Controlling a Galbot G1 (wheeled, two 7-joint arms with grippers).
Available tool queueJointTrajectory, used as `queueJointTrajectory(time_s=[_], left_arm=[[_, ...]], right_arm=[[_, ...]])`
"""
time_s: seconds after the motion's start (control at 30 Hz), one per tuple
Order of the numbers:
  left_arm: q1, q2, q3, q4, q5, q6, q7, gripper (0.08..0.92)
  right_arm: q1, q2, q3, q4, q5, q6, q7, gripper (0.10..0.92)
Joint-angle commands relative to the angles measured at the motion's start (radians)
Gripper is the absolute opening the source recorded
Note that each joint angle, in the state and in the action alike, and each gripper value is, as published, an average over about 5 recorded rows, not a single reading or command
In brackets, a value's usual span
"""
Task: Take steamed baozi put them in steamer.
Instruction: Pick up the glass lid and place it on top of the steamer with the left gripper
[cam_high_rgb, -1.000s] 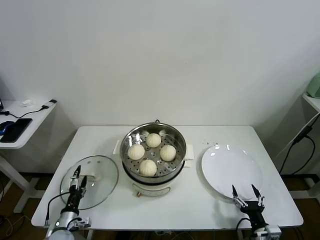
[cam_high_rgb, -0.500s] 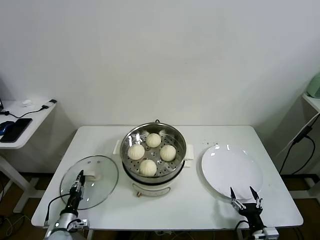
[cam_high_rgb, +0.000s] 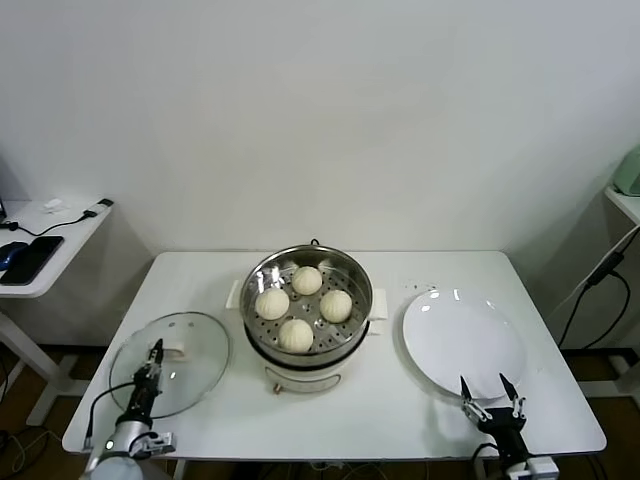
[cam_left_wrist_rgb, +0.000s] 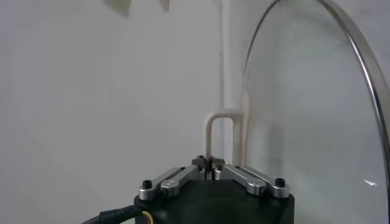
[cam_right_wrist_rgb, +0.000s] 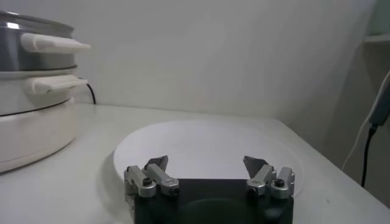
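all four buns (cam_high_rgb: 306, 305) already sit in the steamer (cam_high_rgb: 306, 347) mid-table, so the worry is the left gripper (cam_high_rgb: 153, 355), pinched closed by the lid (cam_high_rgb: 190, 375) at the front-left edge, nudging it off, while the right gripper (cam_high_rgb: 490, 389) waits open by the plate (cam_high_rgb: 450, 340).

Head view: looking forward and down from above the near edge of the table (cam_high_rgb: 420, 270), taking in the whole top, with the steamer (cam_high_rgb: 307, 300) sitting at frame centre.
Left wrist view: sitting very low and close, looking out over its own left gripper (cam_left_wrist_rgb: 211, 168) at the glass lid (cam_left_wrist_rgb: 317, 115), which is filling the right half of the frame.
Right wrist view: looking level along the tabletop over the right gripper (cam_right_wrist_rgb: 209, 165), facing the plate (cam_right_wrist_rgb: 207, 146) (the steamer (cam_right_wrist_rgb: 33, 91) is showing at far left).
Shared: the head view is also catching the lid (cam_high_rgb: 170, 362), plate (cam_high_rgb: 464, 340) and both grippers (cam_high_rgb: 148, 372) (cam_high_rgb: 489, 388).
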Motion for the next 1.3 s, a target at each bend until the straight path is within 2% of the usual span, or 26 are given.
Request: queueJointTrajectory(time_s=[0.03,0.2,0.37,0.47,0.63,0.9,1.3], left_arm=[[0.098,0.052,-0.085,-0.383,-0.197,0.094,0.232,0.132],[0.142,0.105,-0.142,-0.559,-0.282,0.219,0.373,0.132],[0.119,0.126,-0.13,-0.684,-0.279,0.338,0.456,0.132],[0.088,0.118,-0.054,-0.749,-0.236,0.424,0.497,0.132],[0.017,0.064,0.197,-0.807,-0.07,0.573,0.534,0.132],[-0.112,-0.067,0.544,-0.777,0.147,0.711,0.584,0.132],[-0.254,-0.203,0.727,-0.607,0.232,0.744,0.557,0.132]], right_arm=[[-0.011,-0.005,0.01,0.013,-0.002,0.001,-0.003,0.823],[-0.014,-0.007,0.021,0.015,-0.002,0.0,-0.004,0.823],[-0.015,-0.004,0.025,0.019,-0.011,-0.005,0.0,0.823],[-0.016,-0.003,0.024,0.024,-0.019,-0.009,0.0,0.823],[-0.017,-0.002,0.02,0.045,-0.032,-0.019,0.003,0.823],[-0.019,0.018,-0.001,0.071,-0.086,-0.018,0.017,0.823],[-0.001,0.03,-0.044,0.055,-0.115,-0.011,0.059,0.823]])
